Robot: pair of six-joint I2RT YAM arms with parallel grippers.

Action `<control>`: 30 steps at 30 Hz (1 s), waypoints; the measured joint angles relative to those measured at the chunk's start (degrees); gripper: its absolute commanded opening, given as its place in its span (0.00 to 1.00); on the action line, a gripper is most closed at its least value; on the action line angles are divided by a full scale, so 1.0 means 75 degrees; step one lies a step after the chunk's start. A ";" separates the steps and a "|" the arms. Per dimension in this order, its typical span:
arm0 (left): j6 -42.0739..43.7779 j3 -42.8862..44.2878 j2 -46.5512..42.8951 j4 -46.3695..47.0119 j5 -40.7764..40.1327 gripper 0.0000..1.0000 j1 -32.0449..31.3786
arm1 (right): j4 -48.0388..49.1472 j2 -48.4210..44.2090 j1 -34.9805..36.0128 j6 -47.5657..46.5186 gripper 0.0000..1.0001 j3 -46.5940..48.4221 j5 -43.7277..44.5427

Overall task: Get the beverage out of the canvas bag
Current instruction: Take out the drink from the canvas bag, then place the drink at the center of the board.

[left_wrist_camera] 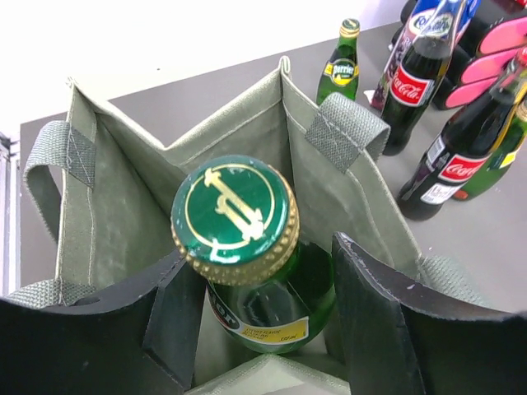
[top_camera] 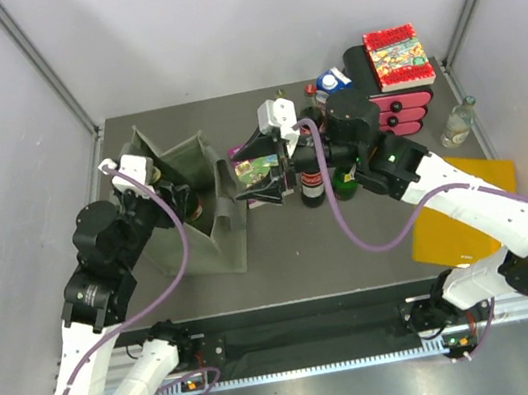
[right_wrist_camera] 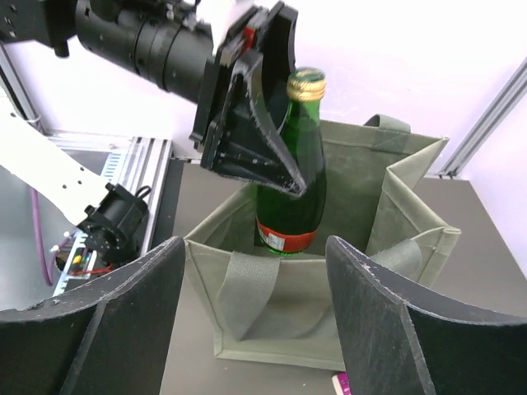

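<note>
The olive canvas bag (top_camera: 226, 244) stands open at the left of the table, also in the left wrist view (left_wrist_camera: 247, 140) and the right wrist view (right_wrist_camera: 329, 321). My left gripper (top_camera: 178, 197) is shut on a green glass bottle (left_wrist_camera: 235, 216) with a green and gold cap. It holds the bottle upright over the bag's mouth, and the bottle's red-labelled base (right_wrist_camera: 288, 234) is at rim height. My right gripper (top_camera: 252, 172) is open and empty just right of the bag, its fingers (right_wrist_camera: 115, 321) wide apart and facing the bag.
Cola bottles (top_camera: 310, 175) and green bottles (top_camera: 345, 179) stand mid-table behind the right gripper. A pink drawer box (top_camera: 401, 109) with a red book (top_camera: 395, 56) on it is at the back right. A clear bottle (top_camera: 458, 122) and an orange sheet (top_camera: 460, 215) are on the right.
</note>
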 measured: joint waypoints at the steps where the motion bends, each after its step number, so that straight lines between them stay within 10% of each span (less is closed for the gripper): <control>1: -0.0070 0.0058 0.0038 -0.0020 -0.0017 0.00 0.0000 | -0.0017 0.0026 0.0000 0.0012 0.70 0.0000 0.0000; 30: -0.1131 0.2952 0.1664 -0.0490 -0.0356 0.00 0.0000 | -0.0248 0.0860 -0.0332 0.0985 0.81 0.0641 -0.0184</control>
